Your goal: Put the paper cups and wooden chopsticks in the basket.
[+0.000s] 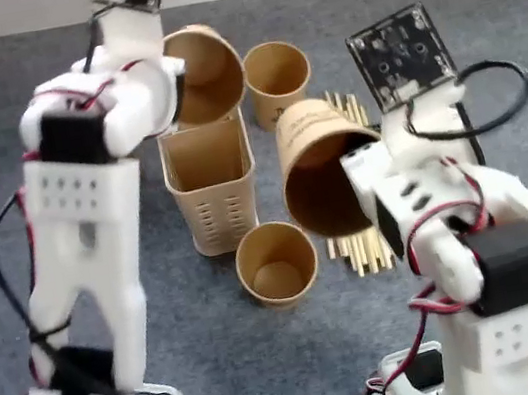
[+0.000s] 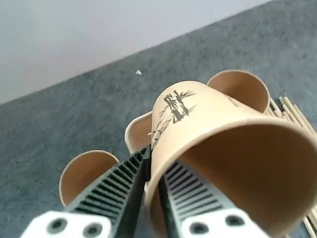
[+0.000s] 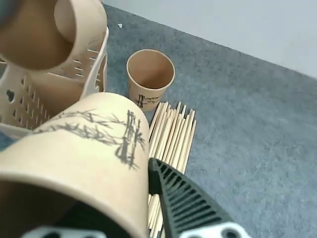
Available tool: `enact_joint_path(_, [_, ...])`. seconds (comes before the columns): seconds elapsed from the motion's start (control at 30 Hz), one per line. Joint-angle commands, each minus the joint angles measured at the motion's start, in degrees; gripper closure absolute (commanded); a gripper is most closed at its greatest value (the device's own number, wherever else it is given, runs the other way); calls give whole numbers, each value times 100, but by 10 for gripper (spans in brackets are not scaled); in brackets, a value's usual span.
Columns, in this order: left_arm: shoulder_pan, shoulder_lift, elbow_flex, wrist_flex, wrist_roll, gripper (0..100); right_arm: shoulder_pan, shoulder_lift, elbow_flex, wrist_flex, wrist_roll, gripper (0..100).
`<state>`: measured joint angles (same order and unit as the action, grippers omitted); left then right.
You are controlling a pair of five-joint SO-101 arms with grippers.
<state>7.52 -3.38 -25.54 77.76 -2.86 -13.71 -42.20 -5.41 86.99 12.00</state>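
My left gripper (image 1: 175, 89) is shut on the rim of a tan paper cup (image 1: 209, 68), held tilted just above the back edge of the beige basket (image 1: 209, 181). In the left wrist view its jaws (image 2: 153, 186) pinch that cup's (image 2: 223, 144) wall. My right gripper (image 1: 361, 181) is shut on a second paper cup (image 1: 318, 170), held on its side to the right of the basket and over the wooden chopsticks (image 1: 362, 247). In the right wrist view, this cup (image 3: 84, 148) lies in the gripper (image 3: 136, 208) beside the chopsticks (image 3: 171, 131).
One loose cup (image 1: 276, 76) stands upright behind the basket's right side, also seen in the right wrist view (image 3: 150, 77). Another cup (image 1: 276, 263) stands upright in front of the basket. Grey carpet (image 1: 476, 10) covers the table; a pale wall runs behind.
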Motion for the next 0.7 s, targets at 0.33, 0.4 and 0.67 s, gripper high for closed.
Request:
enact_joint_path(0.33, [-66,1253,-1464,1257,1081,851,-189,585,40,-1253,-149,993])
enact_joint_path(0.4, [-57,1262,-1798,1503,1134,849,-321,1086,-189,-1279,-229,993])
enact_joint_path(0.67, [-163,1314,-3424,2189,1108,848,-497,3134,-2589,-1253,-607,993])
